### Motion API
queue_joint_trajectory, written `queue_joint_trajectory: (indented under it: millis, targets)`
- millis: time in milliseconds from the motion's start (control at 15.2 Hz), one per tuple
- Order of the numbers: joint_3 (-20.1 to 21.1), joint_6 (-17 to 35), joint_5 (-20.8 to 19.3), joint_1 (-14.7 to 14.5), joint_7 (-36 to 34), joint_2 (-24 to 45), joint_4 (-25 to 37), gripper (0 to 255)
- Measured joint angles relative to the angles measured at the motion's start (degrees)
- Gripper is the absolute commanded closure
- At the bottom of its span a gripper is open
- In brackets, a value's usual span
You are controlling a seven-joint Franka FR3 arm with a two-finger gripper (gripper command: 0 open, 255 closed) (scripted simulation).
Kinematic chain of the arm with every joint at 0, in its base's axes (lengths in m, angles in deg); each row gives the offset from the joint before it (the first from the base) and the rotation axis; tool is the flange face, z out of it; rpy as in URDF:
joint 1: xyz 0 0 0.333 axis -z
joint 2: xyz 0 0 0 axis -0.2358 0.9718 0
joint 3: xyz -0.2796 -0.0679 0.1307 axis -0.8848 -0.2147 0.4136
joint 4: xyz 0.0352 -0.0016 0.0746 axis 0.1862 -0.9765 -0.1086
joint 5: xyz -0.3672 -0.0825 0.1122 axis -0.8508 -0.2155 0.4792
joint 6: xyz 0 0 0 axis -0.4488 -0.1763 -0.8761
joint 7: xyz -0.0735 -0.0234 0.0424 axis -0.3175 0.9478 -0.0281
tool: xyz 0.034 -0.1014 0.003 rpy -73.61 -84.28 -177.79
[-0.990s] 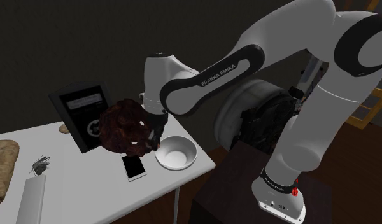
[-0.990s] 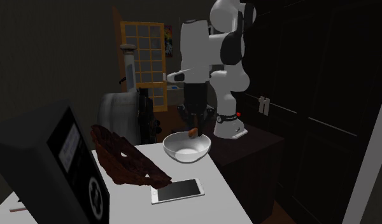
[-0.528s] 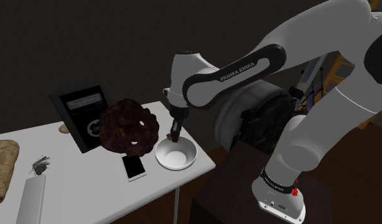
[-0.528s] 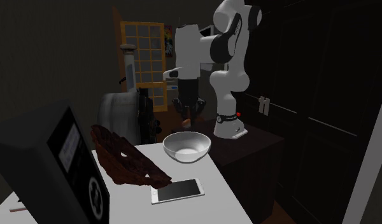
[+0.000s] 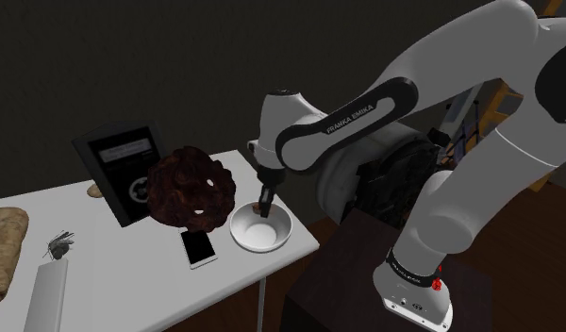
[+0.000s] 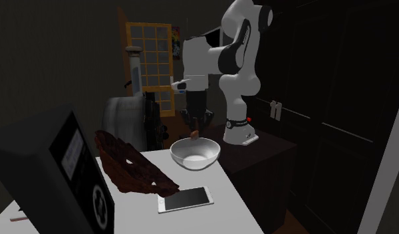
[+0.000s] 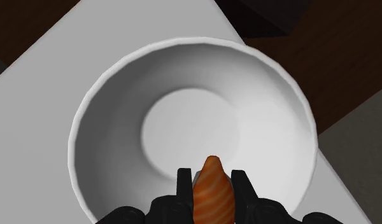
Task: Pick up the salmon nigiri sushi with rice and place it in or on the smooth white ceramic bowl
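- One white worktop [image 5: 121, 259] fills the lower left of the shoulder view.
- One white arm [image 5: 352, 113] with dark joints reaches from the right of that frame down to the middle.
- One black box [image 5: 121, 174] with a pale panel stands at the worktop's back, left of centre.
- One dark brown lumpy thing [image 5: 187, 189] sits just right of the box.
- One plain white bowl [image 5: 277, 236], smooth with a flat round floor, stands near the worktop's right corner, at mid-frame.
- One phone [image 5: 198, 248] lies flat just left of the bowl.
- One piece of sushi [image 7: 212, 188]: an orange slab with paler stripes, narrowing to a rounded tip; I cannot make out any rice.
- The jaws are narrow, clasping the sushi on both sides, and it hangs over the bowl's hollow, just above the rim in the second exterior view.
- Half a second ago the jaws were higher and nearer the bowl's far-left rim; now they are lower and over its middle.
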Motion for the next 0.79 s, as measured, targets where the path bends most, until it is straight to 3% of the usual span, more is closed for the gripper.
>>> queue_joint_trajectory:
  millis: [462,792]
  targets:
    - [0.73,6.73,-0.59,0.34,-0.17,4.54,-2.30,255]
    - [0.77,7.63,-0.69,0.41,-0.15,5.14,-2.58,255]
